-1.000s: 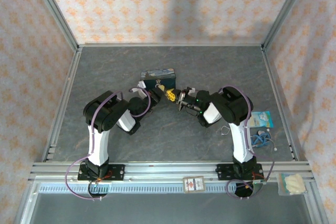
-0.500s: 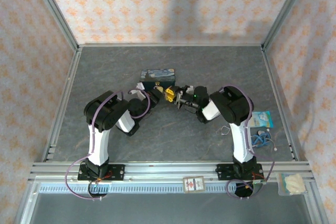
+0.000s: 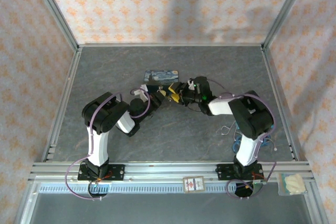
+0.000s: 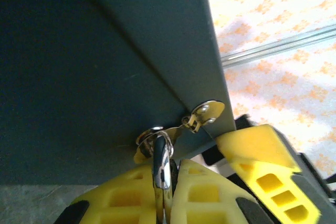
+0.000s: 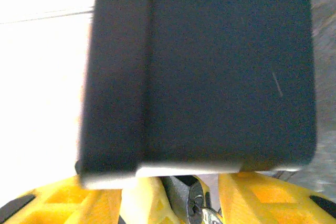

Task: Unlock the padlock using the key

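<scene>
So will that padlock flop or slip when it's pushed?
Polished metal, so the padlock is probably stiff but slippery. Tiny beside the box, so likely light. It seems to hang at the box's edge, so it may swing.

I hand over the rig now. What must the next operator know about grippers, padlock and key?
Left gripper: shut on the padlock, close to the box.
Right gripper: facing it; grip unclear.
The key: head showing beside the padlock; inserted or not, unclear.
Done: padlock held, key at the padlock.
Left: seat the key, turn it, open the padlock.
</scene>
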Robot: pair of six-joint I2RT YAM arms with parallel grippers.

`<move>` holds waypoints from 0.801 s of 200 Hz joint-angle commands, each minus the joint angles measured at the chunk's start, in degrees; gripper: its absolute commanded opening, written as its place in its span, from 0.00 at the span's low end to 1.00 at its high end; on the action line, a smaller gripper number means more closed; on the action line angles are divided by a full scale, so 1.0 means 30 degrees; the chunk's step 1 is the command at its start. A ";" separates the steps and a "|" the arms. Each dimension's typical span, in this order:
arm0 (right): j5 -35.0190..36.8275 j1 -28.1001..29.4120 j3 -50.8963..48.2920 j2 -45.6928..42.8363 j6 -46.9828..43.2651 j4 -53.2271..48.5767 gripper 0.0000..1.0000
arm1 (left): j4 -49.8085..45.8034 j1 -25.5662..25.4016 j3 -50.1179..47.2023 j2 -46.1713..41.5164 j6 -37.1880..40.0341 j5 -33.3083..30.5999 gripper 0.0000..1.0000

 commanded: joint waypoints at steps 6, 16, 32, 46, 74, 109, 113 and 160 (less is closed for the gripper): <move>0.4366 -0.0415 0.0665 -0.1700 -0.5366 -0.5481 0.51 | -0.2362 -0.0255 0.0567 -0.0732 0.0379 0.0841 0.00; 0.5086 -0.0430 0.0893 -0.2038 -0.6324 -0.6603 0.52 | -0.3207 -0.0248 0.0803 -0.0833 0.0562 0.0790 0.00; 0.6009 -0.0429 0.1208 -0.2450 -0.7518 -0.7881 0.52 | -0.4749 -0.0301 0.1144 -0.1062 0.0983 0.0567 0.00; 0.6575 -0.0430 0.1441 -0.2796 -0.8254 -0.8535 0.52 | -0.6716 -0.0350 0.1533 -0.1306 0.1642 0.0319 0.00; 0.7576 -0.0296 0.1769 -0.3432 -0.9428 -0.9313 0.52 | -0.8846 -0.0423 0.1890 -0.1407 0.2427 0.0258 0.00; 0.8994 0.0472 0.2209 -0.4179 -1.2069 -1.0131 0.52 | -0.9570 -0.0423 0.1707 -0.1407 0.2270 -0.0010 0.08; 0.9210 0.0606 0.2251 -0.4251 -1.2453 -1.0240 0.52 | -0.9567 -0.0423 0.1682 -0.1405 0.2217 -0.0037 0.12; 0.9770 0.1913 0.2544 -0.5013 -1.5610 -1.0373 0.53 | -0.9091 -0.0048 0.1065 -0.2817 0.1434 0.0113 0.47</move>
